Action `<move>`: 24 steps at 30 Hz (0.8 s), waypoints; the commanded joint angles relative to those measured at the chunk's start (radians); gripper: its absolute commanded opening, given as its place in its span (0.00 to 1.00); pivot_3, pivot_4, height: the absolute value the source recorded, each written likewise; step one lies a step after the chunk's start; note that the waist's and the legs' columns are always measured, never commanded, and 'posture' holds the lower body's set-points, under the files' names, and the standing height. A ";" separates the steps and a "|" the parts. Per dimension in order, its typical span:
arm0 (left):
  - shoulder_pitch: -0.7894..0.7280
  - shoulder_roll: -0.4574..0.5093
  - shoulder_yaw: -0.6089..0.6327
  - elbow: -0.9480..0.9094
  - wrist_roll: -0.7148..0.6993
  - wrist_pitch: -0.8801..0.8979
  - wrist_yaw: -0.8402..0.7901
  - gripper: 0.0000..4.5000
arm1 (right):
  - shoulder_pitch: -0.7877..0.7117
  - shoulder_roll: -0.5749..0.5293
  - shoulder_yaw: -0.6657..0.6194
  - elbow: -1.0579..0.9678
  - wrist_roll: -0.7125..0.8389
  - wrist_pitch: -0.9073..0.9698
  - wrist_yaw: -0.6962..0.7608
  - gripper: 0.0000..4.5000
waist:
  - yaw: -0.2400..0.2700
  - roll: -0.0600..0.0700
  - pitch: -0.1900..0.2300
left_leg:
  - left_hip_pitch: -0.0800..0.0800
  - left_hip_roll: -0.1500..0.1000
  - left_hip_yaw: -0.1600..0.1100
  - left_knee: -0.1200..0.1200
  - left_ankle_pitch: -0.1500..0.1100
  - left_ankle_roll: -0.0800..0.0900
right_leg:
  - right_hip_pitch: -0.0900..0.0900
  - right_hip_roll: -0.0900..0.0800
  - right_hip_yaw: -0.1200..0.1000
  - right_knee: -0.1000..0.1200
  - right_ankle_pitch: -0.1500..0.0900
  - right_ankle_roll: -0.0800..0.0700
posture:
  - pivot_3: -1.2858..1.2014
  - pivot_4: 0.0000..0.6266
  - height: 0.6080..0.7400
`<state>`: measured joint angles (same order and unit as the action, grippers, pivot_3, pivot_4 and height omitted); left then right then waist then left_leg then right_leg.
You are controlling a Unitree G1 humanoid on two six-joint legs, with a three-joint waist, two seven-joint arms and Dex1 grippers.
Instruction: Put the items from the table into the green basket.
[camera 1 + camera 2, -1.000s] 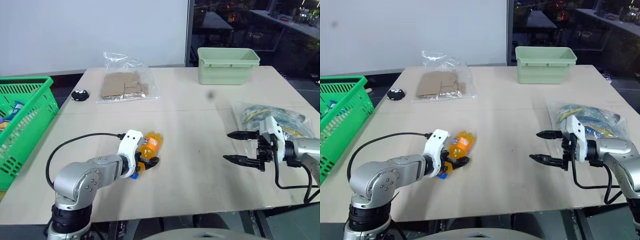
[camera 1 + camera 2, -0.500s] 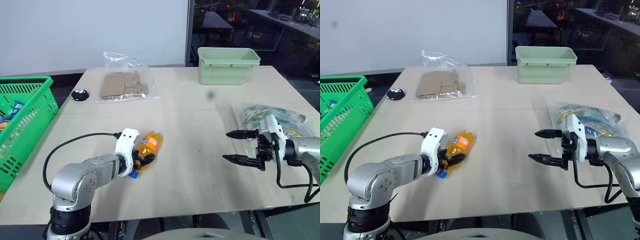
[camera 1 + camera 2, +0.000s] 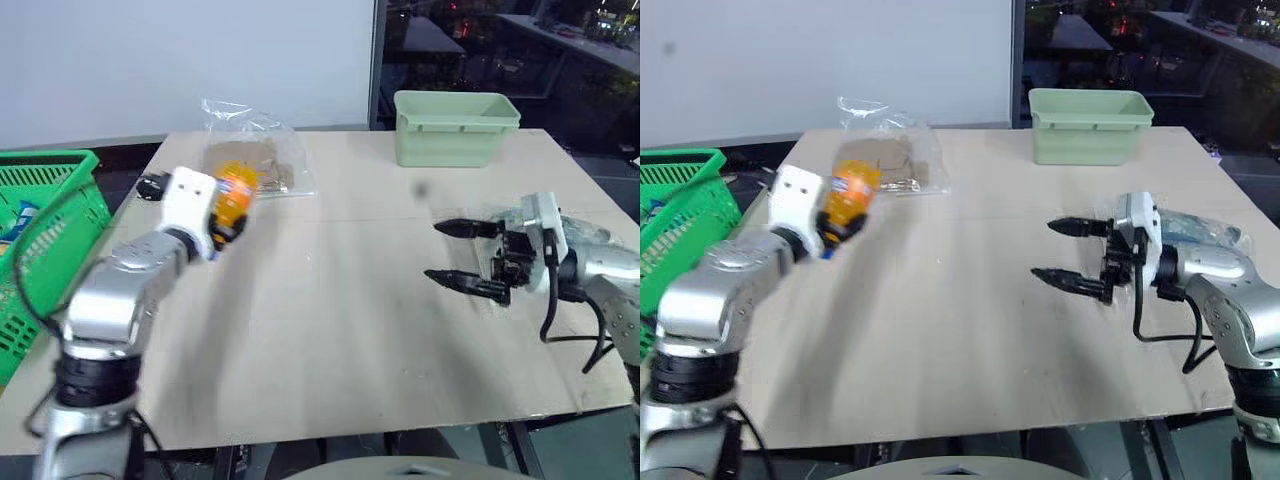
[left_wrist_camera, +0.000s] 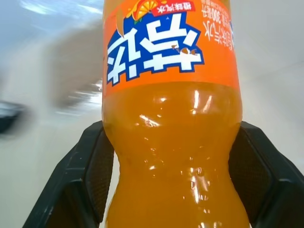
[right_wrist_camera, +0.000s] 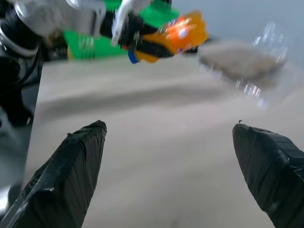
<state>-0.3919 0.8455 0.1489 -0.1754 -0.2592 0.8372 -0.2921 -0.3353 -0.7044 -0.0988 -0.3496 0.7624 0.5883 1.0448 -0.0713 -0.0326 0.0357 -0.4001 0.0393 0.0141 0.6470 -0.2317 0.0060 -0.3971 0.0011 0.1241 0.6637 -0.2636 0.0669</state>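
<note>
Two black fingers of the left gripper (image 3: 228, 226) clamp the small orange soda bottle (image 3: 233, 193) above the table (image 3: 330, 330); the right gripper (image 3: 458, 253) hovers spread wide. Farther left stands the green basket (image 3: 60, 210).

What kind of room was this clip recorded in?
Probably an office or lab test area at night: a pale beige wooden table stands by a plain white wall panel and dark glass with lights behind. A bright green lattice shopping basket suggests a staged packing trial.
</note>
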 commanded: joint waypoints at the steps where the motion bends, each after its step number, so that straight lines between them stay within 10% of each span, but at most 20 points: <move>1: -0.082 0.179 0.072 0.222 0.136 -0.217 -0.024 0.63 | -0.066 0.020 -0.048 -0.029 0.080 0.024 -0.030 1.00 | 0.001 0.000 0.001 | -0.001 0.000 0.000 -0.001 0.000 0.000 | 0.000 0.000 -0.001 -0.001 0.000 0.000 | 0.52 0.00 1.00; 9: -0.188 0.426 0.051 0.758 0.319 -0.549 -0.007 0.63 | -0.122 0.044 -0.019 -0.005 0.084 0.030 -0.036 1.00 | 0.028 -0.001 0.001 | -0.006 0.000 -0.001 -0.003 -0.001 -0.001 | -0.004 -0.003 -0.003 -0.003 0.000 0.000 | 0.53 0.00 1.00; 19: -0.197 0.435 0.022 1.012 0.370 -0.676 -0.023 0.63 | -0.144 0.058 -0.014 0.009 0.090 0.030 -0.027 1.00 | 0.045 -0.007 -0.003 | -0.016 0.000 -0.002 0.005 -0.001 -0.001 | -0.013 -0.003 -0.007 0.002 0.000 0.000 | 0.53 0.00 1.00; 24: -0.210 0.442 0.001 1.068 0.385 -0.703 -0.033 0.98 | -0.143 0.060 -0.018 0.005 0.099 0.034 -0.025 1.00 | 0.047 -0.011 -0.005 | -0.016 0.000 -0.002 0.005 -0.001 -0.001 | -0.013 -0.003 -0.007 0.002 0.000 0.000 | 0.53 0.00 1.00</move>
<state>-0.5700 1.2541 0.1433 0.8955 0.1107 0.1593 -0.3324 -0.4586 -0.6416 -0.0949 -0.3334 0.8430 0.6275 1.0165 -0.0242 -0.0436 0.0306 -0.4160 0.0397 0.0121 0.6520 -0.2327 0.0045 -0.4097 -0.0019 0.1170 0.6666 -0.2631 0.0671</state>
